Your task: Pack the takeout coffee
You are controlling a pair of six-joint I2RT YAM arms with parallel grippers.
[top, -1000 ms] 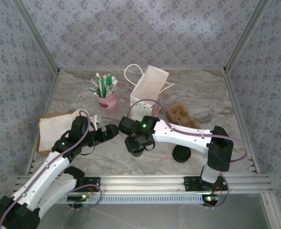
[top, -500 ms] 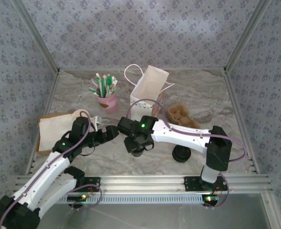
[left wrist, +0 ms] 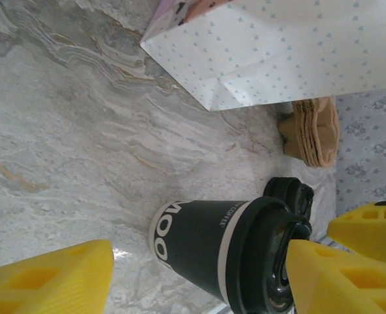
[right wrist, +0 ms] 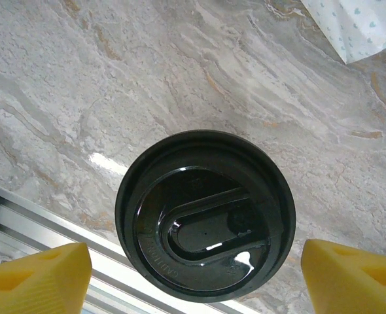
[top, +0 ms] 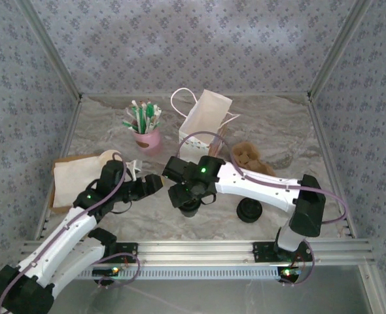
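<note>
Right now your takeout coffee (top: 189, 210) stands upright on the marble table (top: 284, 131), close to the near edge and roughly midway between the two arm bases. The left wrist view shows it best: a dark printed wrap, a cream band under the rim and a black lid (right wrist: 205, 214) on top.

Your right gripper (top: 188, 195) hangs directly over the coffee, pointing down. In its own wrist view the yellow fingers (right wrist: 36, 278) sit wide apart on either side of the lid and clear of its rim. That hand is released and holds nothing.

Your left gripper (top: 155, 184) is just left of the coffee and aimed rightward at it. Its jaws stand apart too, with the cup lying between and beyond them. One yellow finger (left wrist: 340, 281) overlaps the lid in that view, and you cannot tell whether it touches. The other finger is off the cup's base, with bare table showing between, so nothing is clamped.

Just right of the coffee you have a stack of black lids (top: 248, 210). Farther back the white paper bag (top: 203, 121) stands upright and open. Brown cup carriers lie at its right, and a pink cup of straws (top: 146, 134) stands at its left. A flat pile of pale paper (top: 72, 180) lies by the left wall, beside your left arm.
</note>
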